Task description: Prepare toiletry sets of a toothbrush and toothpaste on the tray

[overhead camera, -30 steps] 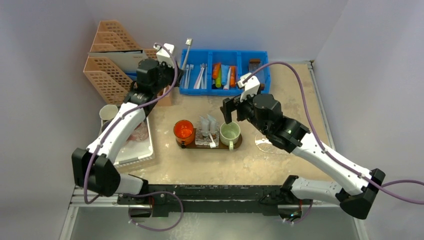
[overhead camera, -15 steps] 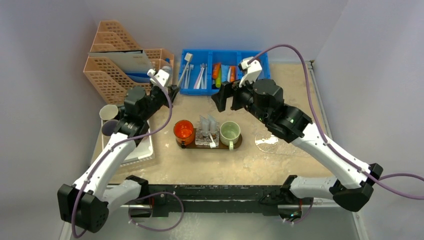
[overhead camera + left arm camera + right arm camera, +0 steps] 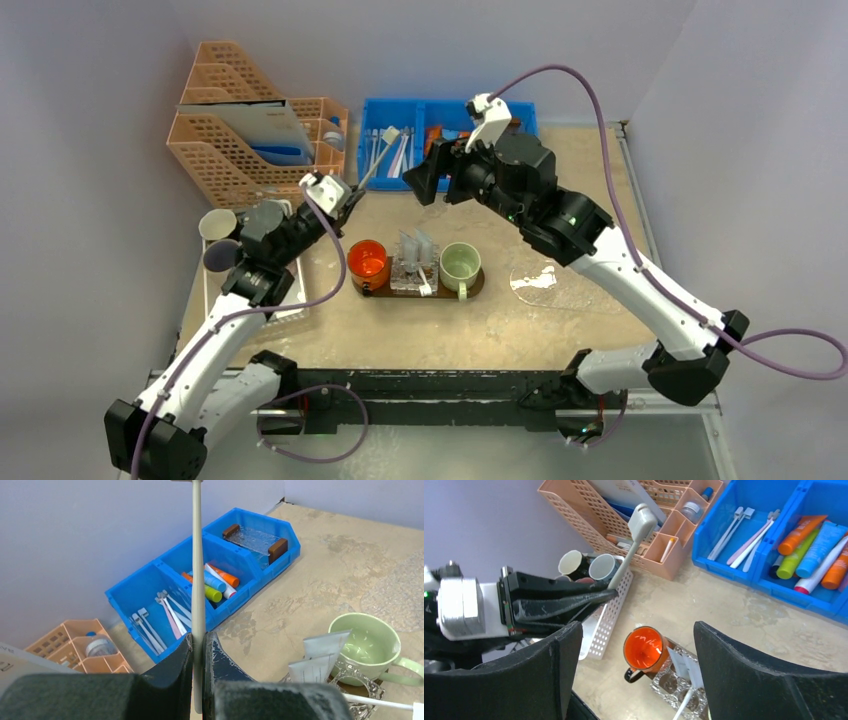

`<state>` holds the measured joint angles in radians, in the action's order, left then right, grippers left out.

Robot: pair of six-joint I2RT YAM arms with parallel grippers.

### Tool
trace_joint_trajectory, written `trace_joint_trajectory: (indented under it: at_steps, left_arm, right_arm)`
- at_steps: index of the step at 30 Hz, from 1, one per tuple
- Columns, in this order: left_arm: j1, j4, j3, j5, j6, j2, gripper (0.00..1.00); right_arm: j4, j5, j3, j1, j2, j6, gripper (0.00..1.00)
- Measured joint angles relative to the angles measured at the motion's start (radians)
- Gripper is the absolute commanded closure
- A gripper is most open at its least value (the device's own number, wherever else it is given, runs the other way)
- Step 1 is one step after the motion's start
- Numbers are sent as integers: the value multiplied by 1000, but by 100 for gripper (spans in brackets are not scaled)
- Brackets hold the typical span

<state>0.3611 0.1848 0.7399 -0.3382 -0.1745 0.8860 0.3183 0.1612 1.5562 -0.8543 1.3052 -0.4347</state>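
My left gripper (image 3: 343, 196) is shut on the slim pale handle of a toothbrush (image 3: 197, 580), held up in the air with its head (image 3: 642, 516) pointing toward the blue bin (image 3: 520, 115). The dark brown tray (image 3: 478, 288) sits mid-table. It carries an orange cup (image 3: 367, 262), a glass holder with pale toothpaste tubes (image 3: 417, 246) and one toothbrush, and a green cup (image 3: 460, 265). My right gripper (image 3: 638, 635) hovers open and empty near the front edge of the blue bin, just right of the left gripper (image 3: 596, 599).
The blue bin holds more toothbrushes (image 3: 160, 620) and coloured tubes (image 3: 215, 582). Peach mesh organisers (image 3: 240, 140) stand at the back left. A white perforated tray (image 3: 285, 297) and two cups (image 3: 215, 225) lie along the left edge.
The left arm has drawn back from the bin toward the near side, carrying the toothbrush. The right gripper has swung left and farther back, with its jaws slightly narrower.
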Motion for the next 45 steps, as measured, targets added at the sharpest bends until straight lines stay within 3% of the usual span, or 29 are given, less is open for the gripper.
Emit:
trace_joint_trajectory:
  at_steps: [15,25,37,45]
  left_arm:
    - [17,32,-39,-92,-90,-82,100]
    - [22,28,-53,-133,-98,-113,100]
    - [27,29,-53,-156,-89,-115,100]
    - [27,29,-53,-152,-84,-115,100]
  right_arm:
    - [-40,-90,35,37,66,-90,35]
    - [-143,-161,35,80,76,-128,40]
    - [-187,-262,35,105,126,-164,69]
    - [-204,-327,34,109,127,-146,100]
